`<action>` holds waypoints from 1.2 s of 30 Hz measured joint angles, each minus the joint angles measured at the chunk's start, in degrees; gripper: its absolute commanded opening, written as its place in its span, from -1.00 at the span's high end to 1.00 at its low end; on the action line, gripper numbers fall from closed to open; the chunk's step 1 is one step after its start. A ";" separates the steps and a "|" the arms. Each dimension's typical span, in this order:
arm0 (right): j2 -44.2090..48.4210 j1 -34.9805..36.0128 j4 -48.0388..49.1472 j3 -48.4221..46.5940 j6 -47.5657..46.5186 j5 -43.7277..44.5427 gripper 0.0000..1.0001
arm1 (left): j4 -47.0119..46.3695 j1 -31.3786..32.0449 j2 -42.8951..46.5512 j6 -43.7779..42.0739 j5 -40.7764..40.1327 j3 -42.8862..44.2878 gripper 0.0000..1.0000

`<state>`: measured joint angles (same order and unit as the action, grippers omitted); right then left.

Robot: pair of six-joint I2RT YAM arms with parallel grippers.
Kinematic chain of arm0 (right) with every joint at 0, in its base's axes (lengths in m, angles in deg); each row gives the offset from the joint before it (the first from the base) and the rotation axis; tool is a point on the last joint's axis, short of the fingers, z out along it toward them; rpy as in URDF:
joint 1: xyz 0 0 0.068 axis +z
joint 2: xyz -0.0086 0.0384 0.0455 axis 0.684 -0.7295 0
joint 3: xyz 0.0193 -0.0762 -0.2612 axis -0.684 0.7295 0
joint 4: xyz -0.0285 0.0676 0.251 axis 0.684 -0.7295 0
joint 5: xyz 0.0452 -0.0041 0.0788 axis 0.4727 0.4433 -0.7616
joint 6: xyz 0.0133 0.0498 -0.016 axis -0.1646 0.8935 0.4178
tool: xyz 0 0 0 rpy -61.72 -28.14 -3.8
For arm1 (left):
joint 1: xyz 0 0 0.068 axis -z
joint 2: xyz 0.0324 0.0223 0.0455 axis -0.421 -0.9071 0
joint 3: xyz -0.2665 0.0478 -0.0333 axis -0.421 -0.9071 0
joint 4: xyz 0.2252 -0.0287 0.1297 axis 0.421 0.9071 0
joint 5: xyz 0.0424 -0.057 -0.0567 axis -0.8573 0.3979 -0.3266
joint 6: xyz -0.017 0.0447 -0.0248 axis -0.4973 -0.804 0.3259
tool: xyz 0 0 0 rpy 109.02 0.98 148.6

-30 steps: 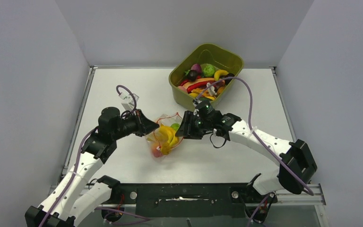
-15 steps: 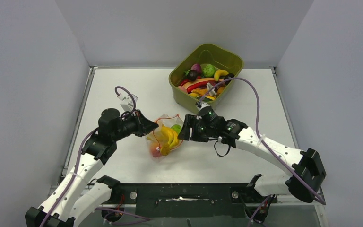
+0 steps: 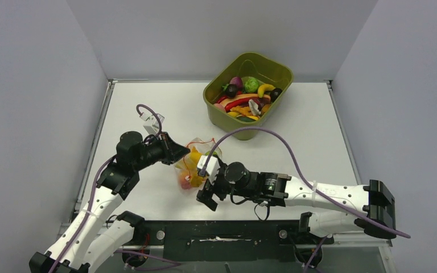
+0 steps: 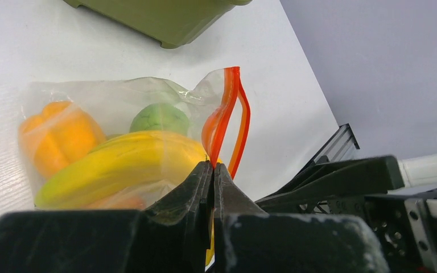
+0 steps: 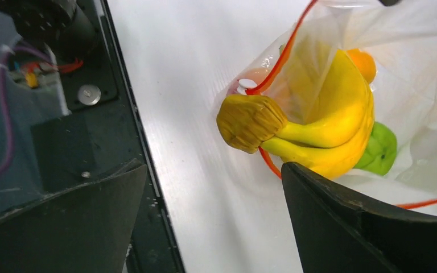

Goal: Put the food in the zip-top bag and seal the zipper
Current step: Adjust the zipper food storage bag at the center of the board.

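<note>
The zip-top bag (image 3: 196, 165) lies on the table between both arms, its mouth agape. Inside it are yellow bananas (image 5: 330, 125), a green lime (image 5: 381, 149) and an orange pepper (image 4: 57, 136). The bananas' brown stem end (image 5: 250, 120) pokes out past the zipper (image 5: 279, 60). My left gripper (image 4: 212, 166) is shut on the zipper's orange-red strip (image 4: 230, 108) at the bag's left corner. At the bag's near side, my right gripper (image 5: 213, 170) stands wide open over bare table with nothing between its fingers, one finger close to the bananas.
An olive-green tub (image 3: 236, 121) holding several more toy fruits and vegetables stands at the back right of the table. The black base rail (image 3: 222, 233) runs along the near edge, just to the near side of my right gripper (image 3: 207, 183).
My right arm has swung from the bag's right side round to its near side, and its jaws have spread wide. The left gripper keeps its hold on the zipper.
</note>
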<state>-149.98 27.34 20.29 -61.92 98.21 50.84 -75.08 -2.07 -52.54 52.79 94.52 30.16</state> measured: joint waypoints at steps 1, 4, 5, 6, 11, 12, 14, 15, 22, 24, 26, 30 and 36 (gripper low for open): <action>-0.57 1.14 0.87 0.55 -2.80 0.81 -0.88 | 0.02 -0.02 0.13 0.00 0.00 0.00 1.00; -2.58 2.86 3.76 1.97 -10.82 3.54 -0.90 | 0.02 -0.04 0.24 0.00 0.04 0.00 1.00; -3.17 3.08 4.57 2.43 -13.09 4.52 -0.90 | 0.00 -0.04 0.24 0.00 0.07 0.00 1.00; -3.67 3.10 5.44 2.91 -15.28 5.35 -0.91 | 0.00 -0.04 0.26 0.02 0.09 0.00 1.00; -6.10 3.41 9.35 4.15 -24.83 8.68 -0.95 | -0.02 -0.07 0.66 0.07 0.22 -0.31 1.00; -6.47 3.56 10.29 4.46 -26.58 9.05 -0.96 | -0.04 -0.07 0.79 0.09 0.24 -0.39 1.00; -6.99 3.87 11.58 4.92 -29.27 9.51 -0.97 | -0.04 -0.07 1.01 0.20 0.42 -0.55 1.00; -7.28 3.98 12.41 5.07 -30.51 9.57 -0.98 | -0.04 -0.07 1.09 0.24 0.46 -0.66 1.00; -10.14 4.94 18.60 5.16 -35.71 12.81 -0.88 | -0.17 -0.11 1.40 0.35 0.83 -0.96 1.00; -11.13 4.98 20.11 5.16 -36.72 14.12 -0.80 | -0.28 -0.13 1.40 0.46 0.90 -0.98 1.00; -11.56 4.98 20.57 5.16 -37.55 15.65 -0.53 | -0.37 -0.17 1.42 0.48 1.25 -1.03 1.00; -11.37 4.52 21.73 5.27 -38.38 17.31 0.05 | -0.42 -0.24 1.97 0.44 1.55 -1.60 1.00; -8.39 0.46 24.22 7.72 -36.17 17.38 0.05 | -0.42 -0.44 2.10 0.33 2.51 -1.84 1.00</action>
<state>-158.38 27.80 44.51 -54.21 62.04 68.22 -75.50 -2.51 -50.45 53.12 97.03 28.32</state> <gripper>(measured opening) 0.472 0.014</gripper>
